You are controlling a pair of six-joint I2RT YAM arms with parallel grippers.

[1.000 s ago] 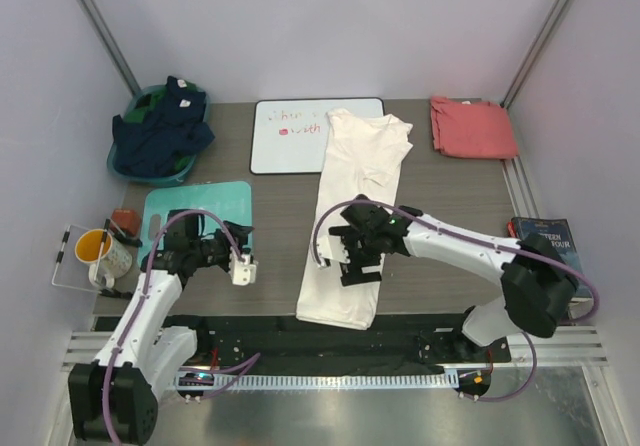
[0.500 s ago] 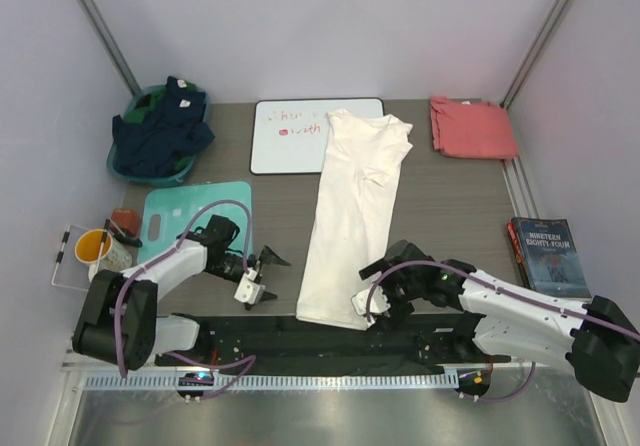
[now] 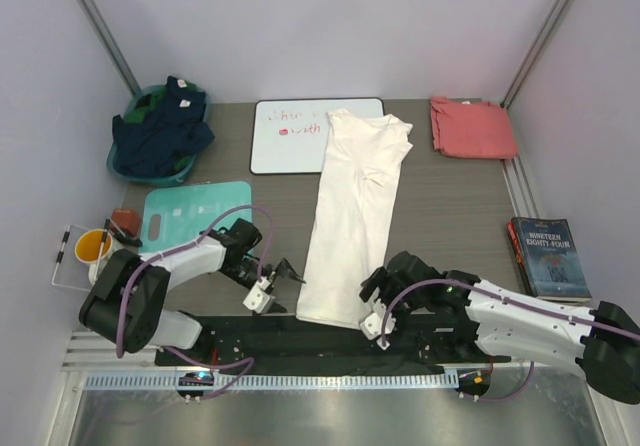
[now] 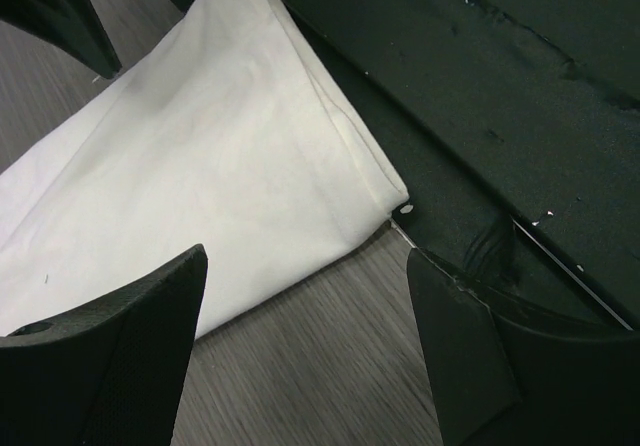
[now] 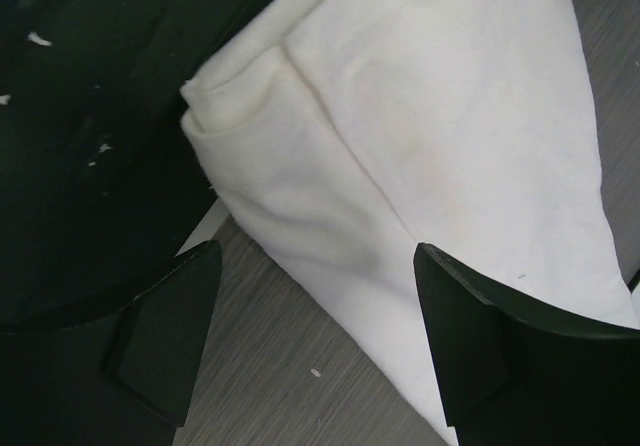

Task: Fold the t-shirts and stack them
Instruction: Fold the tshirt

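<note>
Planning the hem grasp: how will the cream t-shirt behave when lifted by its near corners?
Likely floppy: the cream t-shirt lies flat with soft creases, so its middle would probably sag. The folded layers at the hem may separate unless both are pinched. Probably bunches if pushed.

- A robot lab test cell: plain pale walls [image 3: 330,26] and metal struts [image 3: 100,28] box in a wood-grain counter [image 3: 450,196].
- Two cabled robot arms, the left arm [image 3: 185,259] and the right arm [image 3: 520,311], are bolted beside a slotted aluminium rail [image 3: 330,379] at the near edge.
- Staged props lie about: a scribbled whiteboard [image 3: 290,136], a basket [image 3: 122,171] of dark clothes, a teal board [image 3: 195,211], a book [image 3: 548,256] and a cream t-shirt [image 3: 355,216].
</note>
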